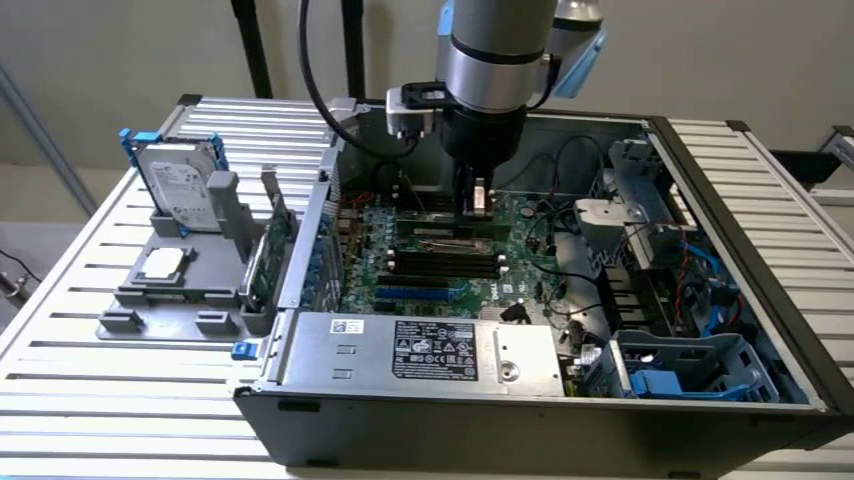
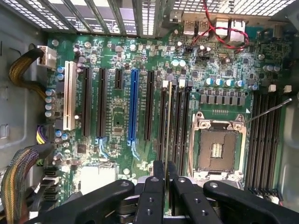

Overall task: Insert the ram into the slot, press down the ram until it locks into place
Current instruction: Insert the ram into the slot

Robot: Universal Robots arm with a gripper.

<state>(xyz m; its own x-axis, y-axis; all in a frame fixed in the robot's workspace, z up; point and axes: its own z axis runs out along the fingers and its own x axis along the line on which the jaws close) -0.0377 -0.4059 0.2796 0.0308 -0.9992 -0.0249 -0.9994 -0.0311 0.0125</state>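
One ram [image 2: 168, 122] within the gripper [image 2: 166, 168]

**A:** What is on the desk?

**B:** An open computer case [image 1: 534, 425] rests on the desk [image 1: 80, 400]. A parts holder [image 1: 167, 290] sits beside it on the exterior view's left, and a hard drive [image 1: 180, 190] stands in that holder.

**A:** And inside the case?

**B:** The motherboard [image 1: 441, 265] lies flat on the case floor. A power supply [image 1: 427, 350] runs along the wall nearest the camera. A drive cage [image 1: 681, 365] sits in the near corner on the exterior view's right.

**A:** Where is the gripper?

**B:** The gripper [image 2: 166, 165] hangs above the motherboard with the ram [image 2: 168, 126] edge-on between its fingers. The ram runs lengthwise over a bank of parallel slots [image 2: 182, 121]. The processor socket [image 2: 217, 149] lies just beside that bank, and a second bank [image 2: 264, 135] lies on the socket's far side.
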